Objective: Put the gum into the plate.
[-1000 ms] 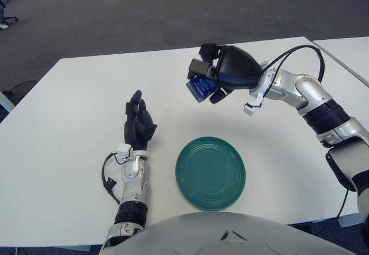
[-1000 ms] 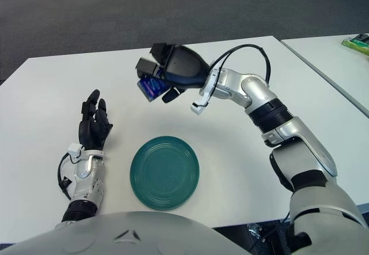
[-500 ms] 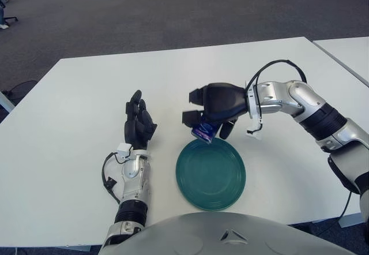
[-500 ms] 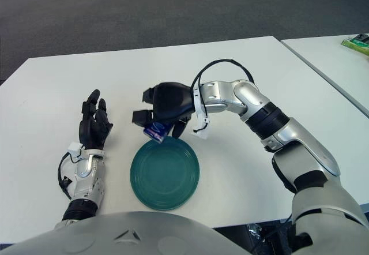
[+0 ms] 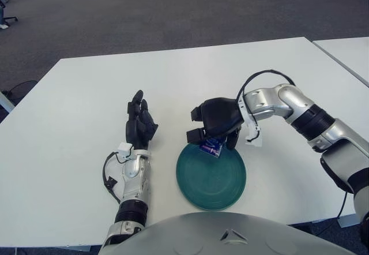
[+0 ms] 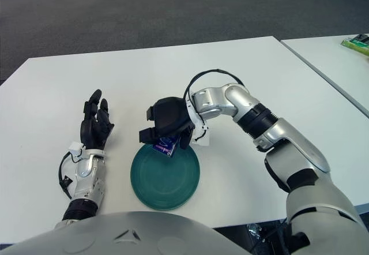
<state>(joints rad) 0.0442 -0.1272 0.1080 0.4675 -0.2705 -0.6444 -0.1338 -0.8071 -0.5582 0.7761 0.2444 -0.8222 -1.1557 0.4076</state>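
A dark green plate (image 5: 211, 175) lies on the white table near its front edge. My right hand (image 5: 214, 129) hovers low over the plate's far rim, its black fingers curled around a small blue gum pack (image 5: 211, 146). The pack's lower end is at or just above the plate's surface near the far rim; I cannot tell whether it touches. In the right eye view the same gum pack (image 6: 165, 146) shows under the right hand (image 6: 166, 126), over the plate (image 6: 165, 177). My left hand (image 5: 139, 126) shows left of the plate, fingers spread and empty.
The white table (image 5: 86, 99) stretches wide to the left and behind the plate. A second white table (image 6: 328, 53) stands to the right with a green object (image 6: 357, 42) on its far end. Grey carpet lies beyond.
My right hand has come down and toward me with the gum pack, from high above the table to just over the plate's far rim. The left hand has stayed put.
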